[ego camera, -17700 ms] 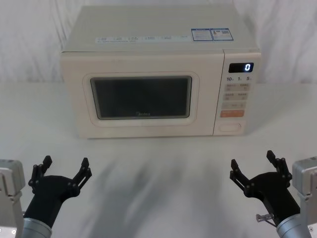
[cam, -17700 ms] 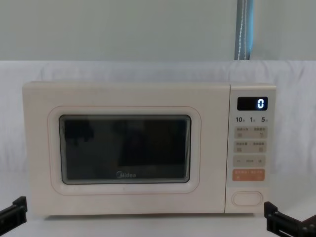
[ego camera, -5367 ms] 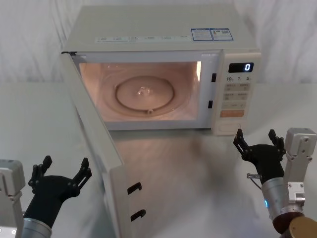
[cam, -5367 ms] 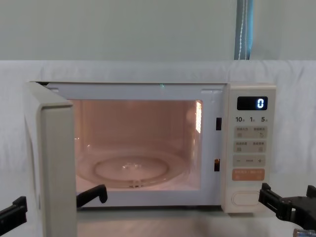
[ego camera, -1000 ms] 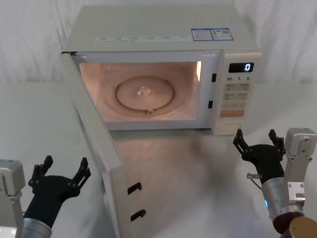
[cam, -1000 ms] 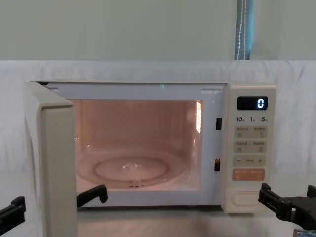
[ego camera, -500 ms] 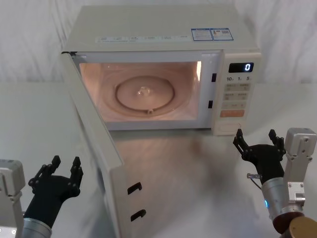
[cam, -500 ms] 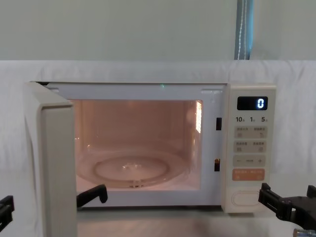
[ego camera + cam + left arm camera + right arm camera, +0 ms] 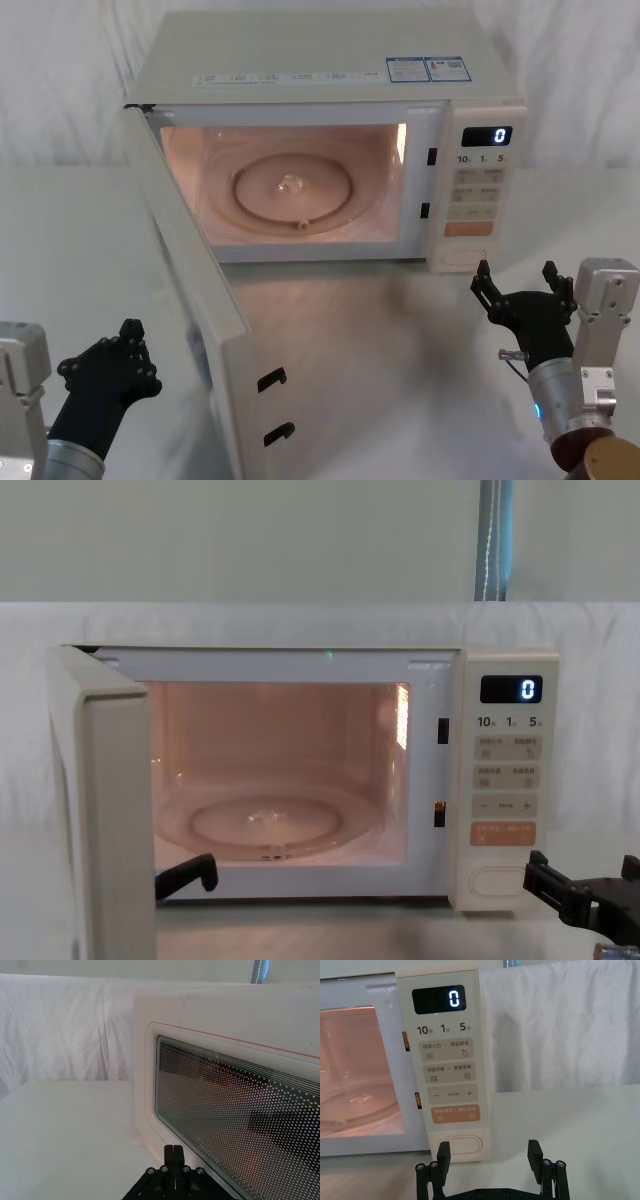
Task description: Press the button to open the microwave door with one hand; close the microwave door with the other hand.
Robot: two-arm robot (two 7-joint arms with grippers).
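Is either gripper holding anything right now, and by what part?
Nothing is held. The left gripper is shut on nothing beside the open microwave door; the right gripper is open before the button.

From the head we looked down on the microwave (image 9: 320, 150); from the chest, level into its front. Our left wrist camera sat close against the door (image 9: 235, 1110), our right wrist camera faced the keypad (image 9: 447, 1075), shared with the chest view.
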